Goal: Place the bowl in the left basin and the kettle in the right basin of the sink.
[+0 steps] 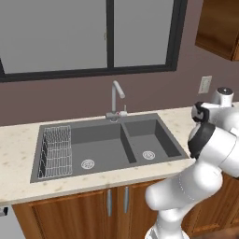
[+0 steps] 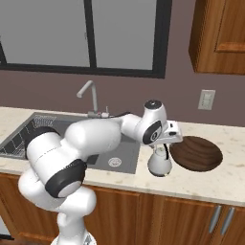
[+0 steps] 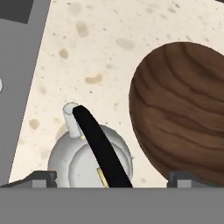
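Two things are parked on the desk right of the sink [image 1: 107,144]: the kettle [image 2: 159,165] near the front edge and the bowl [image 2: 196,153] just beside it. The kettle sits directly under the tool [image 3: 111,177], whose tips are spread apart, nothing held. Its dark handle [image 3: 98,144] runs between them. White, squat, short spout.

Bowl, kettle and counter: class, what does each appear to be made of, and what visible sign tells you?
Bowl: probably wood, matte; dark-brown grain bands.
Kettle: perhaps metal or enamel; smooth silvery-white body, dark handle.
Counter: likely stone; cream with tan speckles.
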Robot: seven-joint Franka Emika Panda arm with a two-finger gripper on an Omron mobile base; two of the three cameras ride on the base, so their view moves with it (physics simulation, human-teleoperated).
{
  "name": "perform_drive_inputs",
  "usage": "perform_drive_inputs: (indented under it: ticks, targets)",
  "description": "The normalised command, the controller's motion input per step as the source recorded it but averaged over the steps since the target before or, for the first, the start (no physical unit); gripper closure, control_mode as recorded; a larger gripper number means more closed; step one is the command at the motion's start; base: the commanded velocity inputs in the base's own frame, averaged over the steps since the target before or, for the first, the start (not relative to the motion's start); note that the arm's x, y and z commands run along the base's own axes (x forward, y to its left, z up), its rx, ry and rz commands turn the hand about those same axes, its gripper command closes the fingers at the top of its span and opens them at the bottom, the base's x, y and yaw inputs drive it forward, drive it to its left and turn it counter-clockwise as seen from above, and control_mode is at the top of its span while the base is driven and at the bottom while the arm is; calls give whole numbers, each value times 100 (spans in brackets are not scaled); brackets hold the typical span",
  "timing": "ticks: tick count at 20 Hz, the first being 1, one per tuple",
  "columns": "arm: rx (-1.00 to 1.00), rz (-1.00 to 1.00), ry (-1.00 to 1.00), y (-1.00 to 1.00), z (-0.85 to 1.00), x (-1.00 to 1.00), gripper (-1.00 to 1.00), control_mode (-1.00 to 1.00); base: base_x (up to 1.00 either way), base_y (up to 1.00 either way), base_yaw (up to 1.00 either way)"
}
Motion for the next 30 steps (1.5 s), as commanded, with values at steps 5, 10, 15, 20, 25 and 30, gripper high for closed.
perform_drive_inputs:
  ticks: [5,10,15,20,25,30]
  targets:
    - [0,0,0,-12,-16,18,-100,-100,0,0,0]
    - [0,0,1,-5,-17,27,-100,-100,0,0,0]
    - [0,0,2,0,-12,33,100,-100,0,0,0]
    - [0,0,0,0,-7,2,100,-100,0,0,0]
    - [0,0,0,5,0,-19,100,-100,0,0,0]
    - [-2,0,-3,44,3,-25,100,-100,0,0,0]
